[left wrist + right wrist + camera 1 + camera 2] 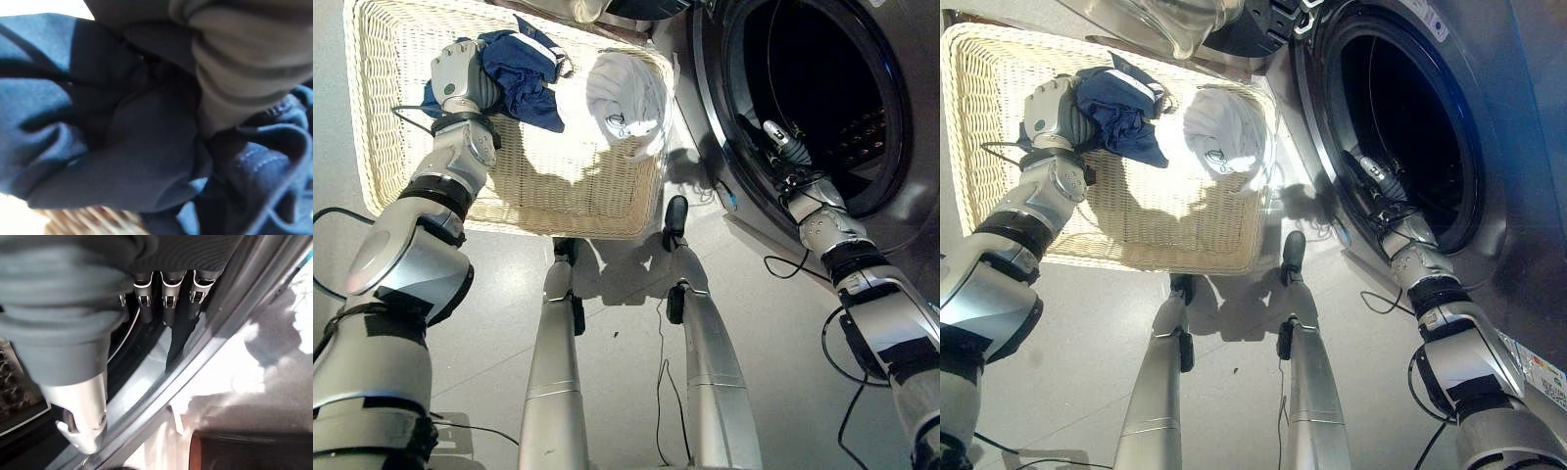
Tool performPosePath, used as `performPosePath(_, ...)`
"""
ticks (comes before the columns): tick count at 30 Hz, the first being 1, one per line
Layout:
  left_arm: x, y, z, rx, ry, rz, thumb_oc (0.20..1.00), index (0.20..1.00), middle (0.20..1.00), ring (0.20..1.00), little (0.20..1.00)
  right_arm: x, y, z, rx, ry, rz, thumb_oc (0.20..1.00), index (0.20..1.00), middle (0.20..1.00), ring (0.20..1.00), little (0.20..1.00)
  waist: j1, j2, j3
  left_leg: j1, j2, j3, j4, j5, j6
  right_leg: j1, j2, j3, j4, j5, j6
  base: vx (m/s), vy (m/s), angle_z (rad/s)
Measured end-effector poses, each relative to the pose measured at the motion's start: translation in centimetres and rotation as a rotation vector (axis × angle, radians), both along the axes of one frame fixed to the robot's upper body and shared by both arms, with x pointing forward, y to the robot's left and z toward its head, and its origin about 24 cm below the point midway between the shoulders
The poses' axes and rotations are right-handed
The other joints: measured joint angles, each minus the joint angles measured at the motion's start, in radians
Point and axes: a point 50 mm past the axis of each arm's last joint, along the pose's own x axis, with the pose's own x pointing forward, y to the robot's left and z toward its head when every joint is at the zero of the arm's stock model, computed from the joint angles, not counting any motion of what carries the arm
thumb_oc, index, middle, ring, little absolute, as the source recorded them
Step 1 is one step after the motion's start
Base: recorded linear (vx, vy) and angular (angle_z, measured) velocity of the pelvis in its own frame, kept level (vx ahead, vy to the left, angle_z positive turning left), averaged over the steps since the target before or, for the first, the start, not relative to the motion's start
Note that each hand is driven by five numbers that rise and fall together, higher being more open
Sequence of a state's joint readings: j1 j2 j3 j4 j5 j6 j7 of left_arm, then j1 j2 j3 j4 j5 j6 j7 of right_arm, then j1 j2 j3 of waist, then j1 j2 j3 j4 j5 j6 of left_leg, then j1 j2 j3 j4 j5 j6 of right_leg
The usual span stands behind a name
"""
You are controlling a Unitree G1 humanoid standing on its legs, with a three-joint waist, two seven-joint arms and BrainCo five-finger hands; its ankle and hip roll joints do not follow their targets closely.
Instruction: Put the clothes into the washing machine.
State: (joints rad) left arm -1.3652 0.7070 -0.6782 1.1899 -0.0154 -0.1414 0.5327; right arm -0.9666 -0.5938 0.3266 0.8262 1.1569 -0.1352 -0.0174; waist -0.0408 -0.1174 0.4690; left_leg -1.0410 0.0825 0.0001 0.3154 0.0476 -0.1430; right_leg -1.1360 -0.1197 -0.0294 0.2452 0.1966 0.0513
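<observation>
A humanoid robot's left hand is buried against a navy blue garment in a cream wicker laundry basket, near the basket's far edge. In the left wrist view the dark cloth bunches up directly against the hand's ribbed cover, with folds wrapping around it; the fingers are curled into the fabric, gripping it. A white garment lies crumpled in the basket's far corner nearest the washing machine, just beside the navy one and apart from either hand.

The right hand reaches across the lower rim of the machine's round door opening, its tips inside the dark drum. The right wrist view shows its fingers extended straight side by side past the grey door seal, thumb held apart, with no cloth between them.
</observation>
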Motion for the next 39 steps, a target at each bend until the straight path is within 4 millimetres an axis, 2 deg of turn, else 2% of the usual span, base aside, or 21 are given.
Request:
performPosePath(5, -0.6, -0.2, -1.9, -0.247, -0.102, -0.167, 0.2, 0.2, 0.2, 0.2, 0.2, -0.9, 2.3, -0.4, 0.014, -0.059, 0.104, 1.0, 1.0, 1.0, 1.0, 1.0, 0.001, 0.001, 0.0, 0.011, 0.001, -0.001, -0.018, 0.007, -0.004, 0.001, 0.001, 0.0, 0.0, 0.0, 0.0, 0.0, 0.0, 0.0)
performPosePath(7, -1.0, -0.6, -3.5, -0.368, -0.136, -0.267, 0.2, 0.2, 0.2, 0.2, 0.2, -1.4, 3.6, -0.8, 0.038, -0.081, 0.157, 1.0, 1.0, 1.0, 1.0, 1.0, 0.002, 0.002, 0.001, 0.018, 0.001, -0.001, -0.027, 0.011, -0.006, 0.003, 0.002, 0.0, 0.001, -0.002, 0.0, -0.01, -0.016, 0.0)
performPosePath(8, -1.4, -1.3, -4.5, -0.447, -0.166, -0.344, 0.2, 0.2, 0.2, 0.2, 0.2, -2.1, 4.6, -0.3, 0.076, -0.133, 0.194, 1.0, 1.0, 1.0, 1.0, 1.0, 0.003, 0.004, 0.003, 0.018, 0.002, -0.001, -0.029, 0.012, -0.006, 0.003, 0.003, 0.0, 0.001, -0.003, 0.0, 0.0, 0.0, 0.0)
performPosePath(10, -1.5, -2.3, -5.9, -0.484, -0.158, -0.409, 0.2, 0.2, 0.2, 0.2, 0.2, -2.5, 5.4, -0.5, 0.092, -0.155, 0.22, 1.0, 1.0, 1.0, 1.0, 1.0, 0.005, 0.006, 0.004, 0.018, 0.001, -0.002, -0.03, 0.013, -0.006, 0.003, 0.003, -0.001, 0.001, -0.004, 0.001, -0.01, -0.016, 0.01)
performPosePath(12, -2.3, -4.1, -7.2, -0.541, -0.192, -0.518, 0.2, 0.2, 0.2, 0.2, 0.2, -3.7, 6.1, 0.3, 0.115, -0.223, 0.249, 1.0, 1.0, 1.0, 1.0, 1.0, 0.009, 0.017, 0.01, 0.02, 0.0, -0.005, -0.042, 0.019, -0.006, 0.002, 0.001, -0.001, 0.001, -0.005, 0.002, -0.02, -0.022, 0.04)
performPosePath(15, -3.3, -5.9, -8.2, -0.569, -0.222, -0.625, 0.2, 0.2, 0.2, 0.2, 0.2, -4.5, 6.9, 1.0, 0.124, -0.27, 0.281, 1.0, 1.0, 1.0, 1.0, 1.0, 0.014, 0.027, 0.017, 0.024, 0.001, -0.006, -0.059, 0.028, -0.009, -0.002, 0.002, -0.005, 0.002, -0.008, 0.001, 0.0, -0.004, 0.01)
performPosePath(18, -3.8, -7.4, -8.3, -0.613, -0.258, -0.692, 0.2, 0.2, 0.2, 0.2, 0.2, -5.1, 6.9, 1.2, 0.125, -0.295, 0.282, 1.0, 1.0, 1.0, 1.0, 1.0, 0.03, 0.044, 0.027, 0.028, 0.001, -0.006, -0.064, 0.028, -0.009, -0.001, 0.002, -0.006, 0.005, -0.01, -0.001, 0.0, 0.0, 0.0)
performPosePath(20, -4.8, -8.4, -7.9, -0.602, -0.314, -0.769, 0.2, 0.2, 0.2, 0.2, 0.2, -5.6, 7.7, 1.3, 0.115, -0.311, 0.319, 1.0, 1.0, 1.0, 1.0, 1.0, 0.032, 0.057, 0.035, 0.031, 0.002, -0.007, -0.068, 0.029, -0.009, -0.002, 0.002, -0.008, 0.006, -0.013, -0.003, 0.0, 0.0, 0.0)
performPosePath(26, -6.7, -10.6, -6.0, -0.59, -0.391, -0.938, 0.2, 0.2, 0.2, 0.2, 0.2, -6.8, 9.8, 1.3, 0.12, -0.321, 0.443, 1.0, 1.0, 1.0, 1.0, 1.0, 0.032, 0.058, 0.035, 0.033, 0.001, -0.015, -0.069, 0.029, -0.01, -0.002, 0.001, -0.011, 0.02, -0.025, -0.001, 0.0, -0.005, 0.01)
performPosePath(29, -8.0, -12.1, -4.9, -0.527, -0.417, -1.055, 0.2, 0.2, 0.2, 0.2, 0.2, -7.4, 11.9, 0.8, 0.071, -0.277, 0.57, 1.0, 1.0, 1.0, 1.0, 1.0, 0.035, 0.058, 0.035, 0.04, -0.002, -0.022, -0.067, 0.029, -0.011, -0.002, -0.003, -0.015, 0.043, -0.038, -0.001, 0.02, -0.015, 0.05)
performPosePath(39, -9.9, -14.6, -4.1, -0.438, -0.391, -1.275, 0.2, 0.2, 0.2, 0.2, 0.2, -7.8, 14.8, -1.1, 0.017, -0.14, 0.727, 1.0, 1.0, 1.0, 1.0, 1.0, 0.061, 0.071, 0.043, 0.052, -0.01, -0.039, -0.064, 0.032, -0.014, -0.002, -0.012, -0.022, 0.085, -0.063, -0.003, 0.01, -0.01, 0.04)
